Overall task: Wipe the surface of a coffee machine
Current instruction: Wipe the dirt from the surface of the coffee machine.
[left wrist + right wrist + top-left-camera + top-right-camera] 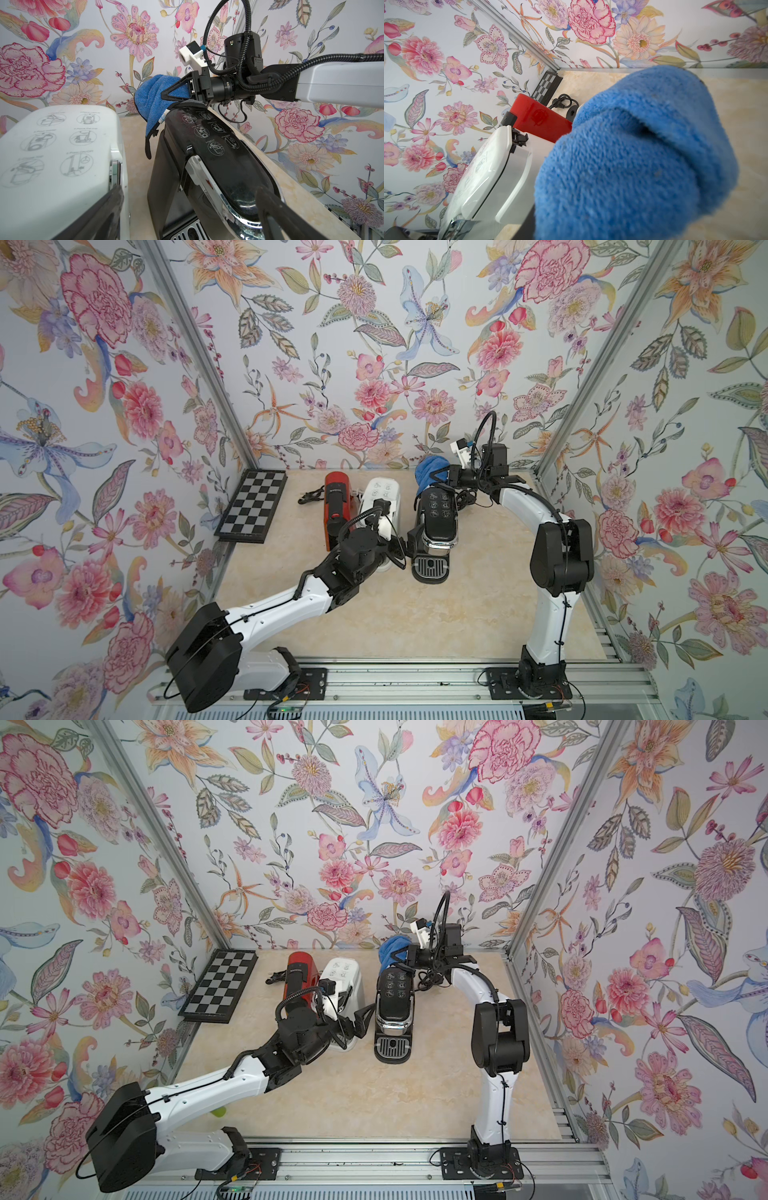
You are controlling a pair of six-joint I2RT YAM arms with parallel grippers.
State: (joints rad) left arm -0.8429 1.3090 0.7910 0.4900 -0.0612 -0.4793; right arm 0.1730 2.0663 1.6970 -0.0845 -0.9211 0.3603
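Left wrist view gives the clearest look: the right gripper [166,94] is clamped on a bunched blue cloth [151,99] at the far end of the black coffee machine [218,145]. Most of the cloth spills over the far-left edge of the lid rather than lying on the printed top. In both top views the black machine stands right of centre on the table [415,614]. A white coffee machine [380,497] is just to its left and a red one [336,497] further left. A chessboard [253,506] lies flat near the far-left wall.

The left gripper [405,549] is spread wide and holds nothing. It hovers at the near end of the gap between the white and black machines, with one finger in front of each.

Risks, as I judge them:
- So little cloth lies under the right gripper that a stroke toward the near end may drag bare finger plastic across the glossy lid.
- Nothing braces the black machine, so a firm push could slide or rock it into the white one.
- The hanging fold could catch on the lid's edge and pull out of the pinch.
- The left gripper's spread fingers sit close to the wiping path.
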